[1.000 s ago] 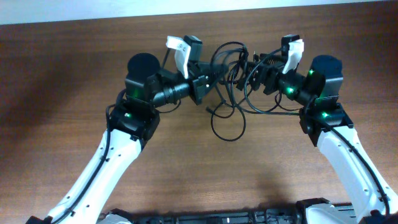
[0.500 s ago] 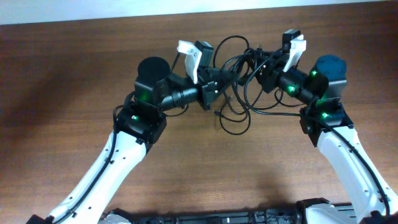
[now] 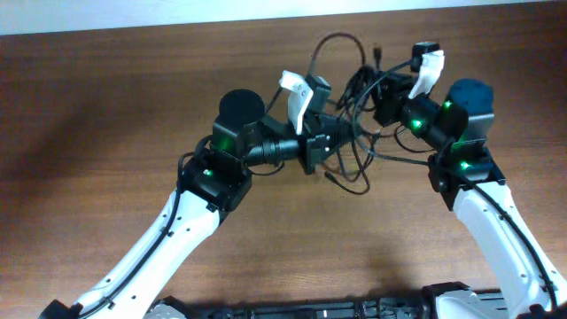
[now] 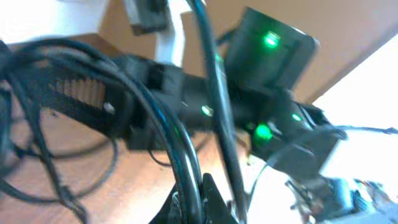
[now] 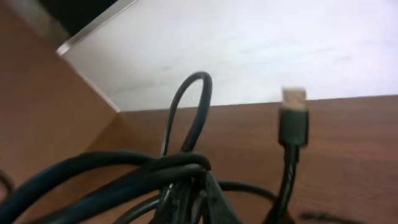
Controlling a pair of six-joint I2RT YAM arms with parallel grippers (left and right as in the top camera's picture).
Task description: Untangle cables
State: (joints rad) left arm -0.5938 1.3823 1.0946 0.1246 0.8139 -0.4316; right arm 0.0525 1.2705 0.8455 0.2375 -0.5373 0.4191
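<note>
Both my grippers are clamped on the cables (image 5: 155, 167). My left gripper (image 4: 189, 208) is closed, with two cords running straight out of its pinch. My right gripper (image 5: 196, 202) is shut, with a bunch of strands at its fingertips. I judge I hold the knot from two sides so that drawing apart can loosen it. The two grippers sit close together, nearly facing, with the tangle between them, so there is little slack to work with yet.

Just ahead of the right gripper, one loop stands up and a plug (image 5: 292, 124) sticks free to its right. It looks like an end I could feed back through. Between the grippers, slack loops sag towards the table (image 3: 106, 133).

Outward of each gripper the wood is bare, which gives room to pull sideways. Beyond the right gripper the far edge is near, where a pale surface (image 5: 249, 43) begins, so I would not push forward.
</note>
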